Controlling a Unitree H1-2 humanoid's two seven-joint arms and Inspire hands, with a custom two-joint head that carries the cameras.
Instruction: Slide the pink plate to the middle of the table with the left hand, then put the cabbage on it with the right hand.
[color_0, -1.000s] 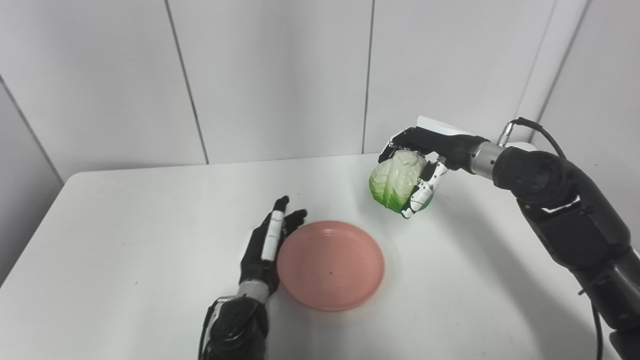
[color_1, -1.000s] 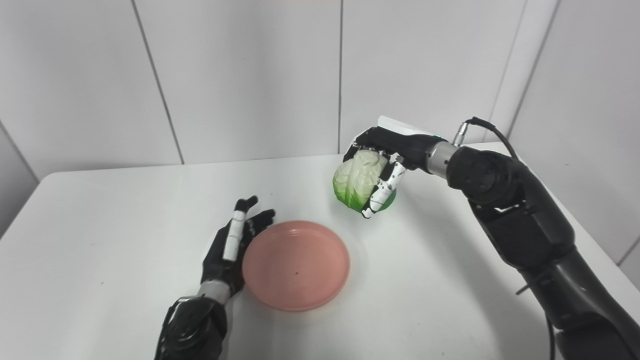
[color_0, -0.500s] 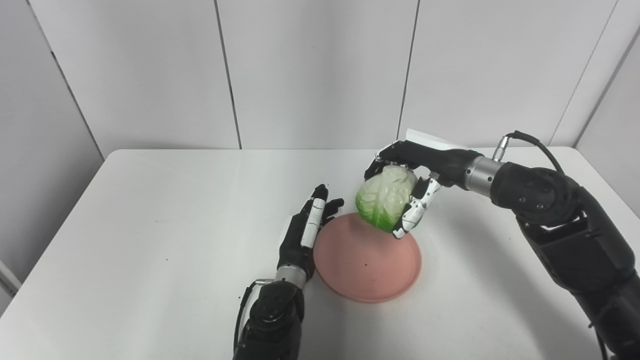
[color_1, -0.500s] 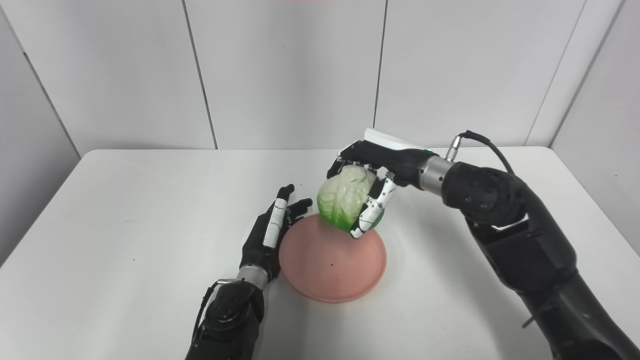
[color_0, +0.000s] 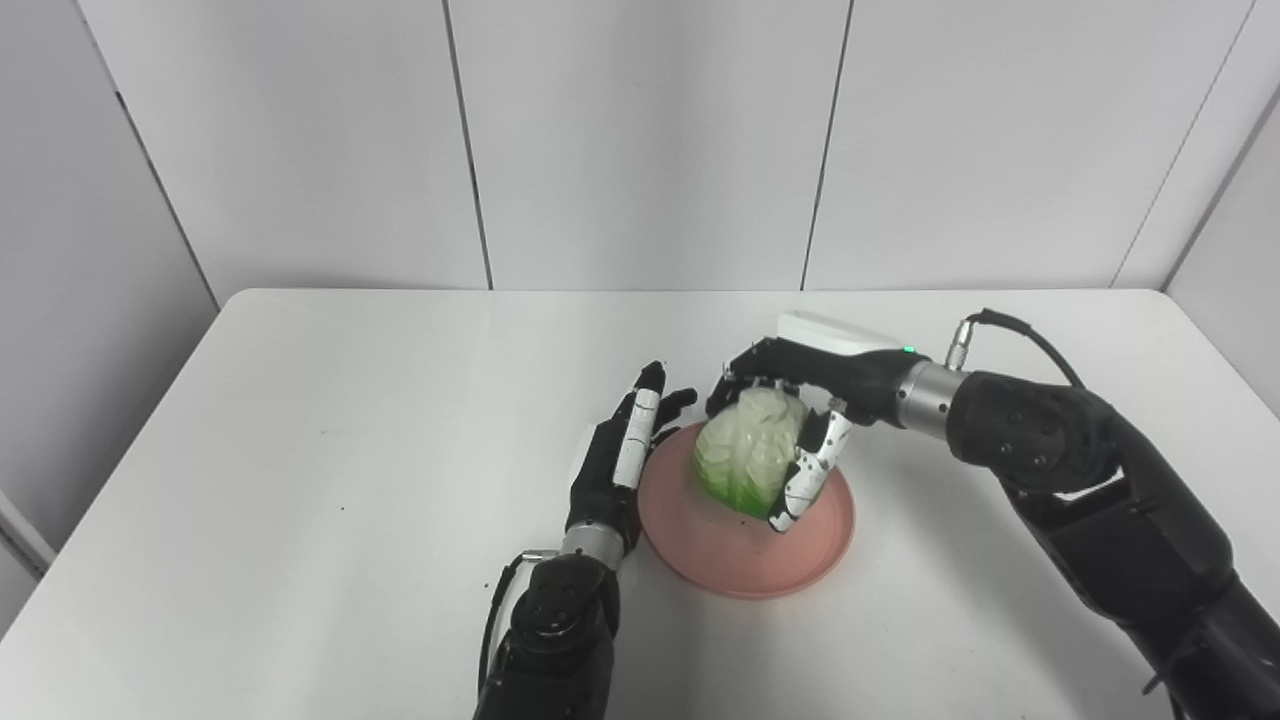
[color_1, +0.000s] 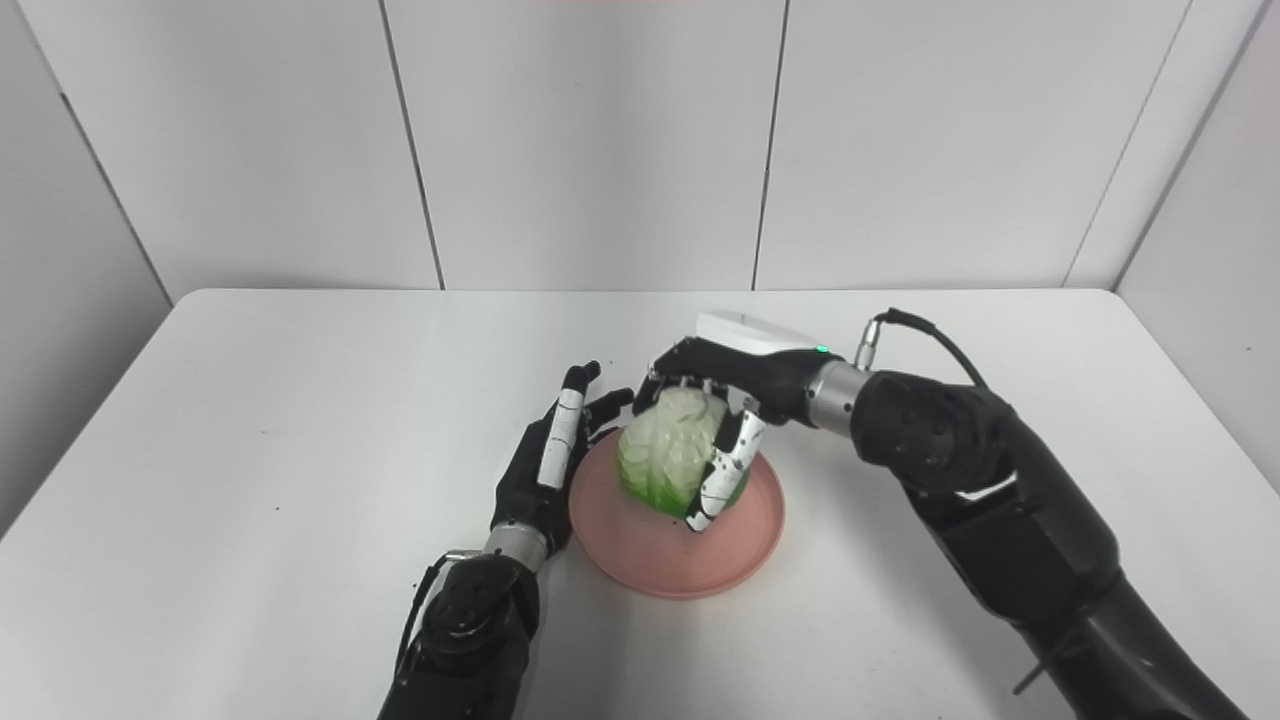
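Two robot hands: right robot hand gripping cabbage over pink plate, left robot hand open alongside.

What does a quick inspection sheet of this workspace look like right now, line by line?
Surface: white table, a few small dark specks.
Job's things: pink plate near the middle; cabbage over it, contact unclear.
Clutter: nothing seen.
Hands: right hand shut on the cabbage; left hand open, flat against the plate's left rim.
Cables: black cable looping from the right wrist.
Surroundings: grey panelled walls.
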